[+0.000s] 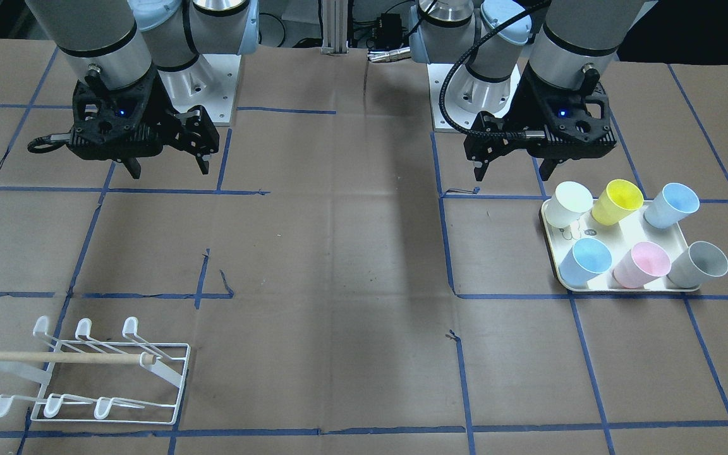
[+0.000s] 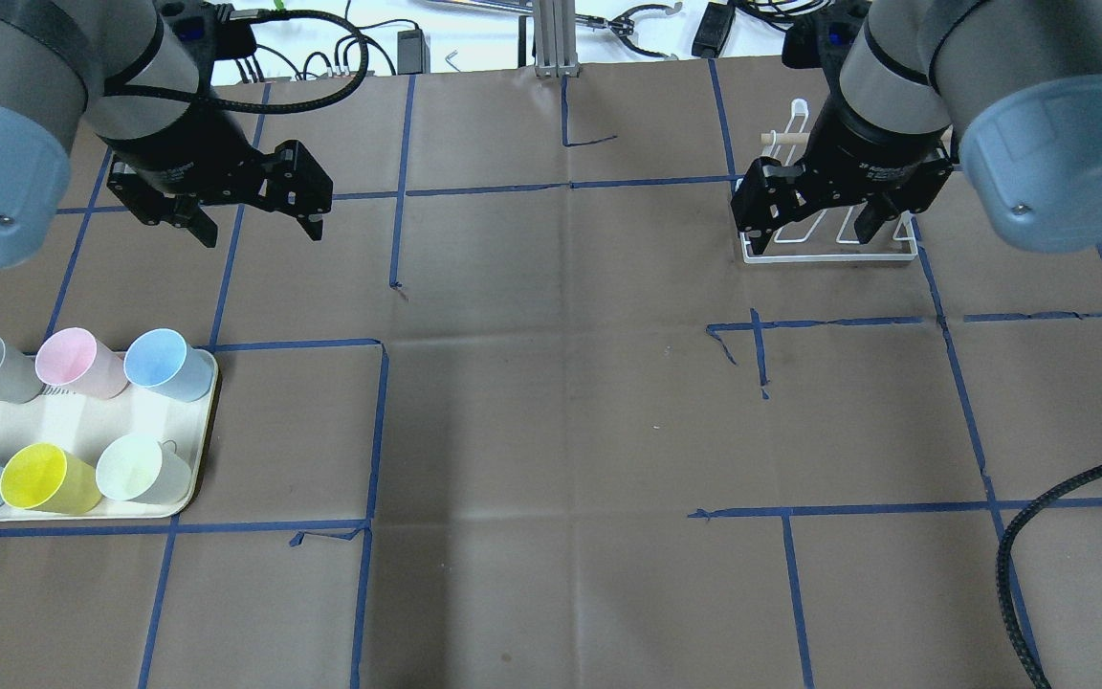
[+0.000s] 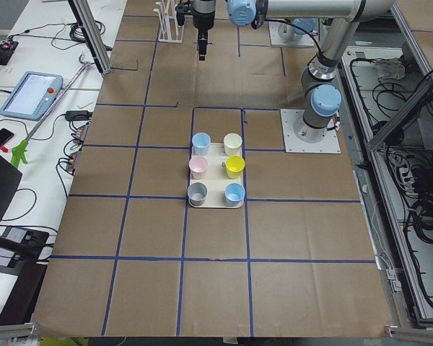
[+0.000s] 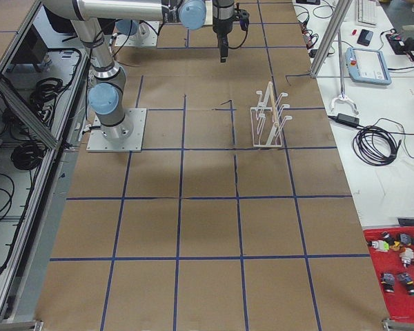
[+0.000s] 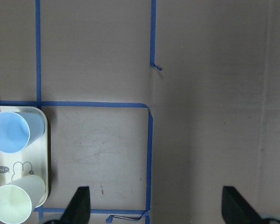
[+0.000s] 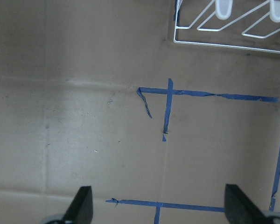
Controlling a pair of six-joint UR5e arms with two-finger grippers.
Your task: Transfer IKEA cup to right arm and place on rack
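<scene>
So nothing's picked yet: left hand (image 2: 257, 230) and right hand (image 2: 809, 237) both gape empty. Next, left should reach a cup (image 2: 166, 364) at 8 o'clock.

- The cream tray (image 5: 43, 154) bears the only legible word. In the left wrist view a small dark speech bubble (image 5: 3, 169) printed on its floor reads "hi", followed by a mark too small to make out. It sits just beside a line drawing (image 5: 22, 168) of a long-eared animal.
- In the front-facing view the same print is only a small dark mark and cannot be read.
- The right arm (image 2: 895, 86) has white lettering on a black band (image 2: 881, 170) at its wrist, too small to read.
- The pendant (image 3: 30, 94) beside the tabletop shows a pale lit screen, its characters unreadable.
</scene>
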